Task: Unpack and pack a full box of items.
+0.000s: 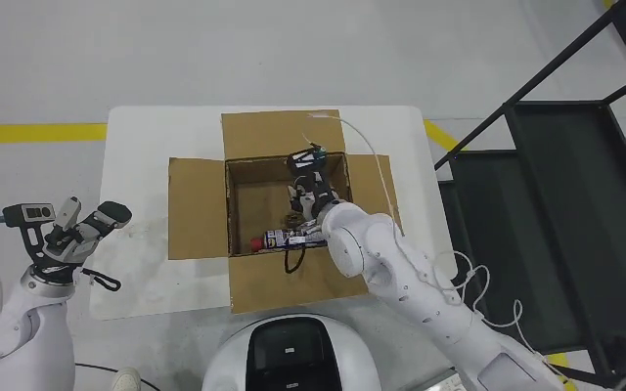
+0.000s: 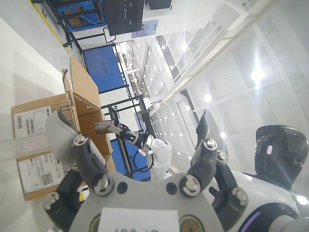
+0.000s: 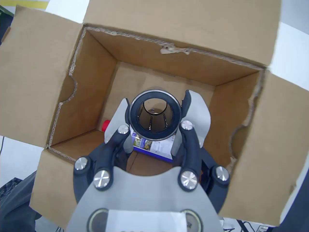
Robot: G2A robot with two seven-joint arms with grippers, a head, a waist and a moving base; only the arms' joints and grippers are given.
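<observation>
Top view: found cardboard box mid-table on white table, all 4 flaps folded out. Saw right gripper poised over the box's opening, slightly toward 3 o'clock of its centre, clamped on 1 metal cylinder with black end rings, gripped by its sides, bore facing the wrist camera. Spotted below it, on the box floor against the 6 o'clock wall, a blue-and-white spray can lying on its side, its red cap toward 9 o'clock. Noted left gripper off the table's 9 o'clock edge, well apart from the box, fingers spread wide, nothing between them.
</observation>
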